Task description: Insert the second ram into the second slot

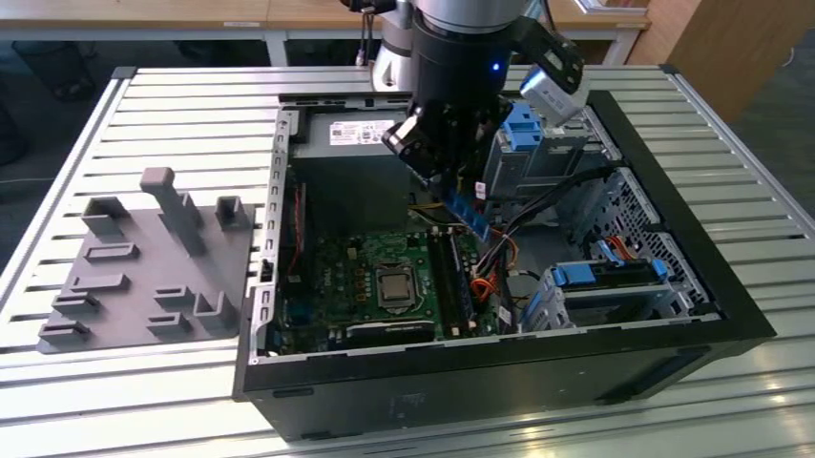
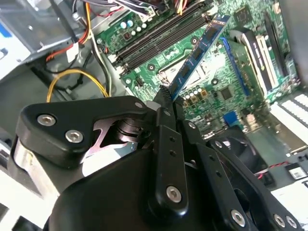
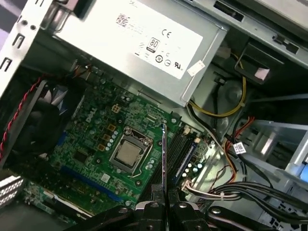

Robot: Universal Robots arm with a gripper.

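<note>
Ram (image 2: 197,48), a thin flat blue stick studded with small dark chips, hangs tilted over the open computer case (image 1: 713,315). The tool (image 2: 166,98) has its black metal fingers clamped together on one end of it. The stick's free end slants down toward the green circuit board (image 1: 338,277), near the long dark slots (image 1: 452,277) but seated in none. In the exterior view, a square silver socket (image 1: 392,284) lies at 9 o'clock of the slots, and a grey metal box (image 1: 344,134) fills the case's 12 o'clock end. A grey plastic rack (image 1: 140,258) with upright pegs rests on the ribbed metal surface (image 1: 191,95) at 9 o'clock of the case.
</note>
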